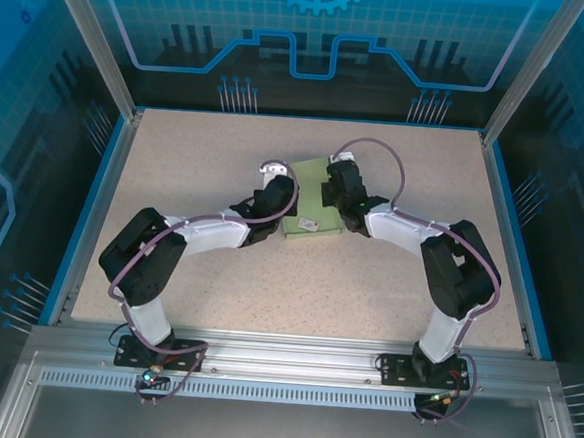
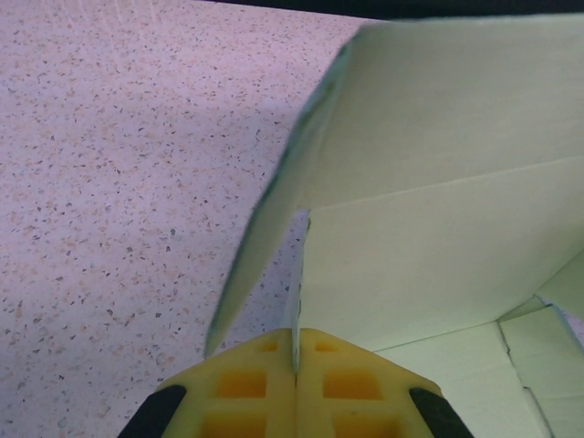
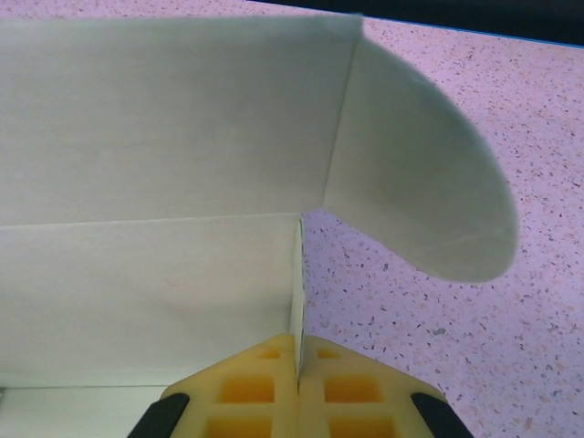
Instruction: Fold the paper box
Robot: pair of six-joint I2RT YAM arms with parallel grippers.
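Left claw, right claw pinch paper box.

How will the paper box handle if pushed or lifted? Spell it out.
Likely floppy: the paper box is thin card, bending at its creases. Probably light, so a push would slide it across the table, not tip it. The left end effector and right end effector pinch thin wall edges, which could crumple.

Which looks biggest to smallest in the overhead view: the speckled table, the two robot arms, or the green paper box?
1. Table: largest by far.
2. Left arm and right arm: they look about alike, so I won't rank one over the other.
3. Paper box: smallest, and partly covered by the arms' ends.
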